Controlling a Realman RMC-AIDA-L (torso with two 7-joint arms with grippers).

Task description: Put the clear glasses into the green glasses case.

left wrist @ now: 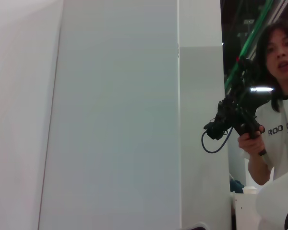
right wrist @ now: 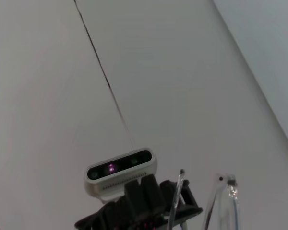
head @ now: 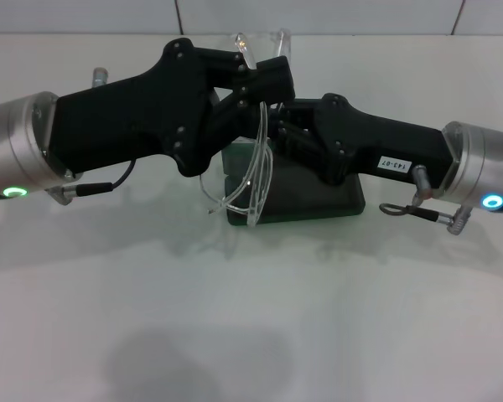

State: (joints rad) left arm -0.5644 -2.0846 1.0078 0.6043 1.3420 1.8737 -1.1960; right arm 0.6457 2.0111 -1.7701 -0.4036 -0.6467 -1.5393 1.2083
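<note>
The clear glasses (head: 253, 180) hang upright in the air at the table's middle. Two of their slim ends poke up above my left gripper (head: 253, 82), and their thin arms dangle down in front of the green glasses case (head: 318, 201). The left gripper is shut on the glasses near those ends. My right gripper (head: 283, 126) comes in from the right and touches the left one, right beside the hanging arms. The case lies on the table under both grippers, which hide only its upper part. In the right wrist view the glasses (right wrist: 224, 201) show at the edge.
The white table (head: 251, 318) reaches to a white wall at the back. A cable loop (head: 394, 209) hangs from the right wrist. The right wrist view shows the left arm's wrist camera (right wrist: 121, 171). The left wrist view holds wall panels and a person (left wrist: 278, 96).
</note>
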